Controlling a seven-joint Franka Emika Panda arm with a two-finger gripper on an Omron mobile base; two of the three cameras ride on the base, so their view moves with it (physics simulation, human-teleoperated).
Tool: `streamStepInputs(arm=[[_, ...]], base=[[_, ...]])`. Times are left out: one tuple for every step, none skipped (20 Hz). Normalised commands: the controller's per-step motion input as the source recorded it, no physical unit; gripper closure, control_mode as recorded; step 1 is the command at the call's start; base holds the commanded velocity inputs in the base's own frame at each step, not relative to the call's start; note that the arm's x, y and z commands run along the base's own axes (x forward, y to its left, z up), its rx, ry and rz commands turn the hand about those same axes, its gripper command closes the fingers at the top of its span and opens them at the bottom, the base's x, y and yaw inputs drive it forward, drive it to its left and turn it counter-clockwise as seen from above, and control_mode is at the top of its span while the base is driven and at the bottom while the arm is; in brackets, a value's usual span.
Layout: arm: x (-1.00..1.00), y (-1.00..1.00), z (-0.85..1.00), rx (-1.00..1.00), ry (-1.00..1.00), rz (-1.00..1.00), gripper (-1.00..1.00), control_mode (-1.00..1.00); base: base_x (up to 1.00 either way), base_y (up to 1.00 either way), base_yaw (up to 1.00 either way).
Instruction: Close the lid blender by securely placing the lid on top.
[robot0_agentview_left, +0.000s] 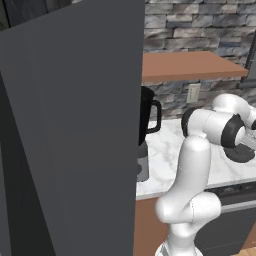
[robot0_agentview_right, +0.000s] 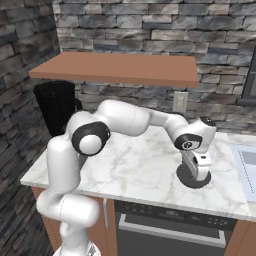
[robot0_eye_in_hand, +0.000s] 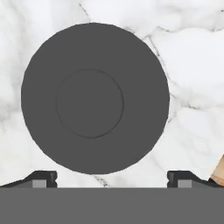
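Gripper (robot0_agentview_right: 196, 176) is low over the marble counter (robot0_agentview_right: 135, 170), right of centre in the right base view, directly above the blender lid (robot0_eye_in_hand: 95, 98). Hand view looks straight down on the lid: a dark grey round disc with a raised inner circle, lying flat on the marble. The two fingertips (robot0_eye_in_hand: 41, 178) show wide apart at the bottom of that view, one on each side of the disc's lower edge, not closed on anything. Reading: gripper is spread, nothing held. Cannot tell whether the tips already reach the lid's rim level.

Same lid in the right base view as a dark disc (robot0_agentview_right: 186, 179) under the hand; in the left base view it is a dark shape (robot0_agentview_left: 242, 155) at the right edge beneath the wrist.

Blender (robot0_agentview_left: 149, 120) stands at the far left end of the counter, well apart from the lid: black jar with loop handle on a grey base, half hidden by the tall dark grey panel (robot0_agentview_left: 75, 130) in the left base view. In the right base view the jar (robot0_agentview_right: 56, 106) sits under the wooden shelf (robot0_agentview_right: 120, 67) near the stone wall (robot0_agentview_right: 150, 30). Jar top appears uncovered.

Progress, judged: early. Approach to the lid looks done or nearly so. Left to do: grasp the lid, lift, carry across the counter to the jar, seat it on the rim, release
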Motion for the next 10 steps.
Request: streamStepInputs(arm=[[0.40, -0.11, -0.31, 0.00, 0.00, 0.02, -1.00, -1.00], [0.39, -0.12, -0.32, 0.00, 0.00, 0.03, -1.00, -1.00], [0.36, -0.11, -0.33, 0.00, 0.00, 0.02, -1.00, -1.00], [0.38, -0.15, -0.31, 0.00, 0.00, 0.01, -1.00, -1.00], [0.36, -0.17, -0.29, 0.01, 0.00, 0.01, -1.00, -1.00], [0.34, -0.18, -0.27, 0.00, 0.00, 0.02, -1.00, -1.00], [0.29, -0.14, -0.27, 0.00, 0.00, 0.01, -1.00, -1.00], [0.24, -0.14, -0.29, 0.00, 0.00, 0.01, -1.00, -1.00], [0.22, -0.13, -0.30, 0.00, 0.00, 0.00, -1.00, -1.00], [0.16, -0.13, -0.33, 0.00, 0.00, 0.00, -1.00, -1.00]], base=[[0.00, 0.00, 0.00], [0.00, 0.00, 0.00], [0.00, 0.00, 0.00], [0.00, 0.00, 0.00], [0.00, 0.00, 0.00], [0.00, 0.00, 0.00], [0.00, 0.00, 0.00], [0.00, 0.00, 0.00], [0.00, 0.00, 0.00], [0.00, 0.00, 0.00]])
